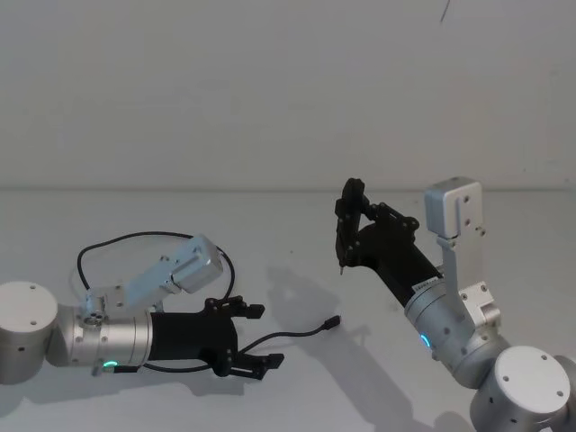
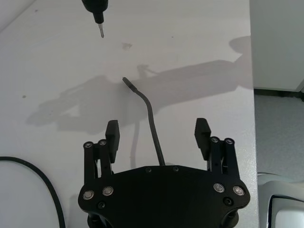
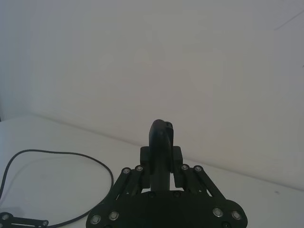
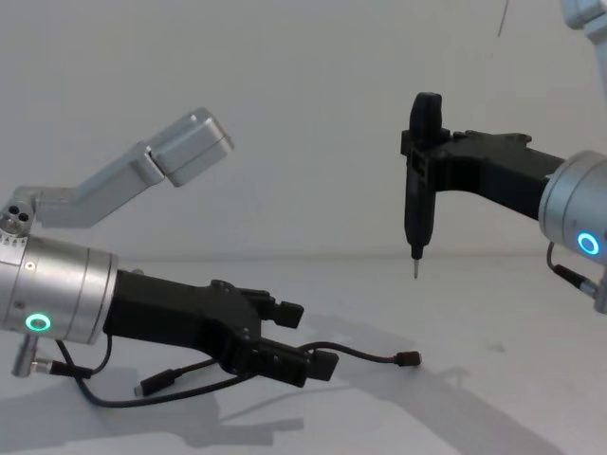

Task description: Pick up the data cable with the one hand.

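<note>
Left tool (image 1: 263, 335) hovering low over the table (image 1: 270, 238), fingers spread apart, data cable (image 2: 149, 111) lying between them, plug end just past the fingertips, right tool (image 4: 427, 142) raised, clamping a pin-tipped black stick (image 4: 415, 223).

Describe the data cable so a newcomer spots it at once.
On the white table, find the left gripper, low and open. The data cable is the thin black cord passing between its jaws, ending in a small plug tip; it lies on the table, unlike the rigid pin-tipped tool held aloft by the right gripper.
</note>
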